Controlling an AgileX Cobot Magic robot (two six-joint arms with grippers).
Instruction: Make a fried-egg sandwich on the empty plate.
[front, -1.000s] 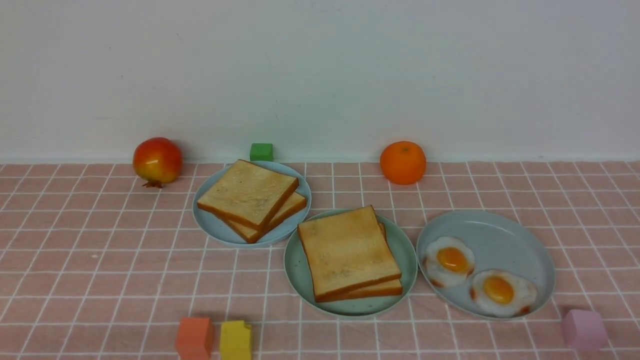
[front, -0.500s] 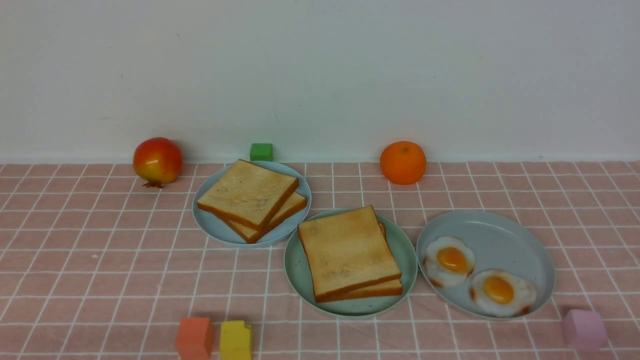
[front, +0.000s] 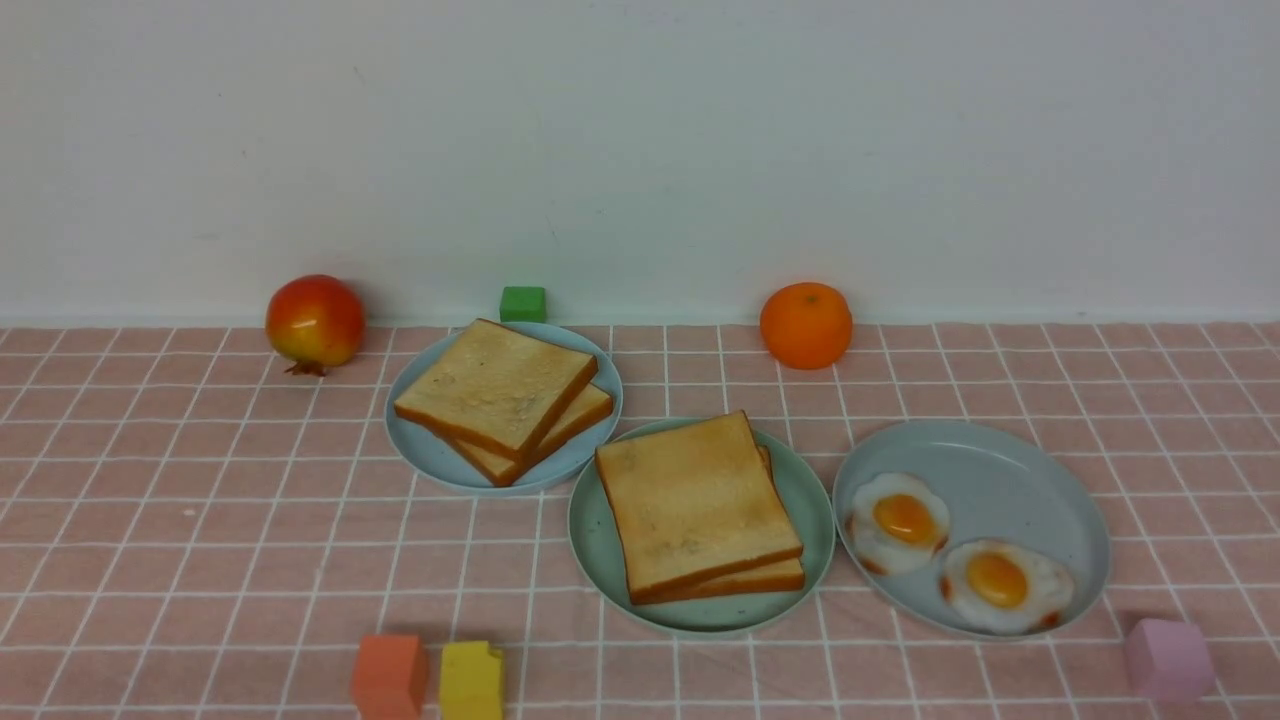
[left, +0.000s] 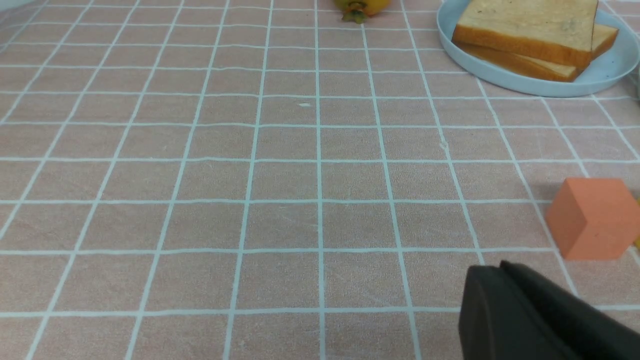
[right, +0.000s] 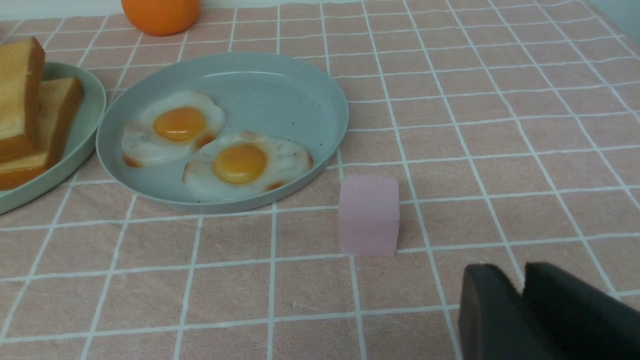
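- Where the pink checked tablecloth runs closest to the robot, three foam cubes sit: an orange cube touching or just beside a yellow cube on the left, and a pale pink cube on the right.
- The left gripper appears only in its wrist view, low over bare cloth near the orange cube; its dark fingers lie pressed together and hold nothing.
- The right gripper appears only in its wrist view, low over the cloth just short of the pink cube; its two fingers are part open with a small gap between them and grip nothing.
- Further in, the mint-green plate sits at the centre, carrying the fried-egg sandwich: two toast slices stacked, the upper one slightly skewed over the lower; whether an egg lies between them I cannot tell.
- Just to its right, edges nearly touching, a larger blue-grey plate holds two fried eggs side by side along its near rim.
- Behind and left of the green plate, a smaller pale blue plate holds two more toast slices, stacked askew.
- Farthest back, near the white wall, stand a red-yellow pomegranate on the left, a small green cube behind the blue plate, and an orange on the right.
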